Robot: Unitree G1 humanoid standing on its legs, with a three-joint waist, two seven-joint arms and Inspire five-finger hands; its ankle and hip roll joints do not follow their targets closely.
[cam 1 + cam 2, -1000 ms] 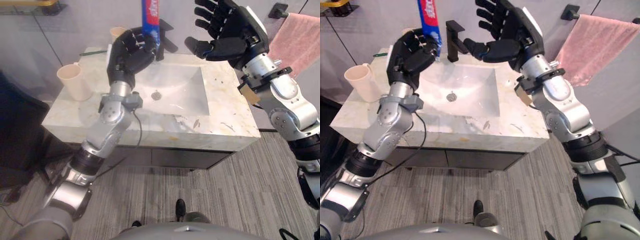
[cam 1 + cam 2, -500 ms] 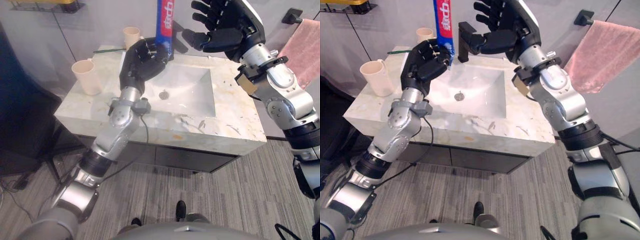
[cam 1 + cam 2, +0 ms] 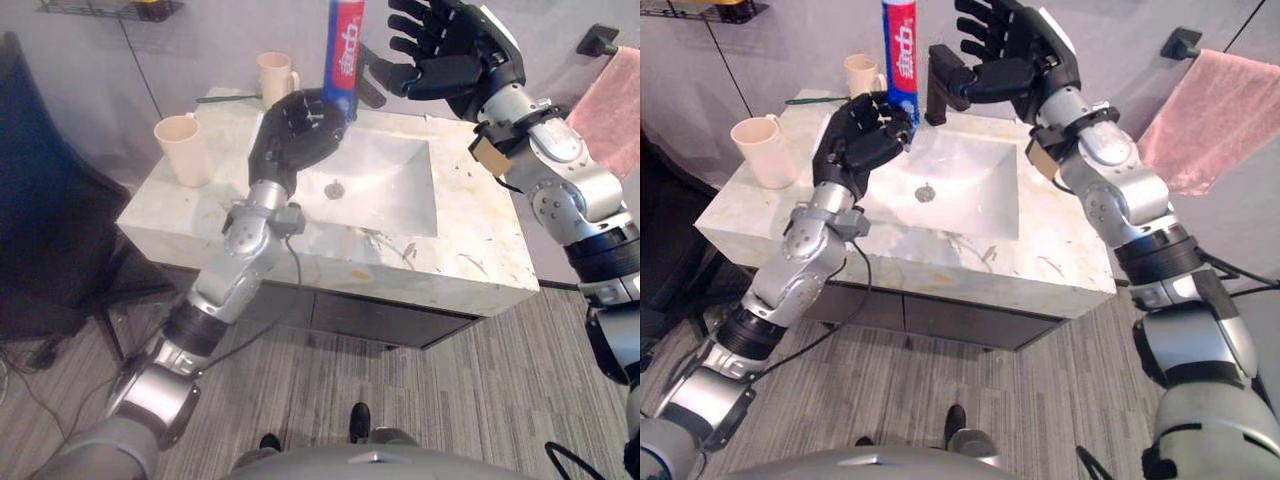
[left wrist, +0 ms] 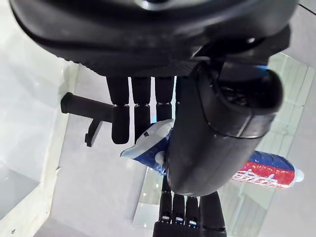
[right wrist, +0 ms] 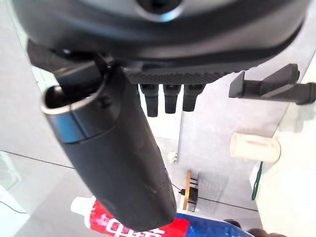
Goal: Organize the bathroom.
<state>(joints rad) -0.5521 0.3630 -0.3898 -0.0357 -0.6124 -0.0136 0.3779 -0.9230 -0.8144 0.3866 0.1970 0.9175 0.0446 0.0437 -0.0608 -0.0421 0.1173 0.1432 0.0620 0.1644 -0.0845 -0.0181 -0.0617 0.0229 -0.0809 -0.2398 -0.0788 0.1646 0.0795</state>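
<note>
The left hand [image 3: 298,130] has its fingers curled tight round the lower end of the toothpaste tube [image 3: 345,45], which stands upright above them. Just beside the tube, the right hand [image 3: 1012,45] hangs with fingers spread, touching nothing. Below both lies the sink [image 3: 385,190]; two cups [image 3: 180,150] stand well off past the left hand.

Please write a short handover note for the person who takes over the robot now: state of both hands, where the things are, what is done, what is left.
Left hand: shut on the toothpaste tube, held upright above the sink's back edge.
Right hand: open, raised beside the tube near the black faucet, holding nothing.
On the counter: one cup at the left edge, a second cup at the back, a green toothbrush lying beside it. Pink towel hangs on the wall bar.
Done: tube picked up.
Left: tube not yet put away; toothbrush still lies loose.
</note>
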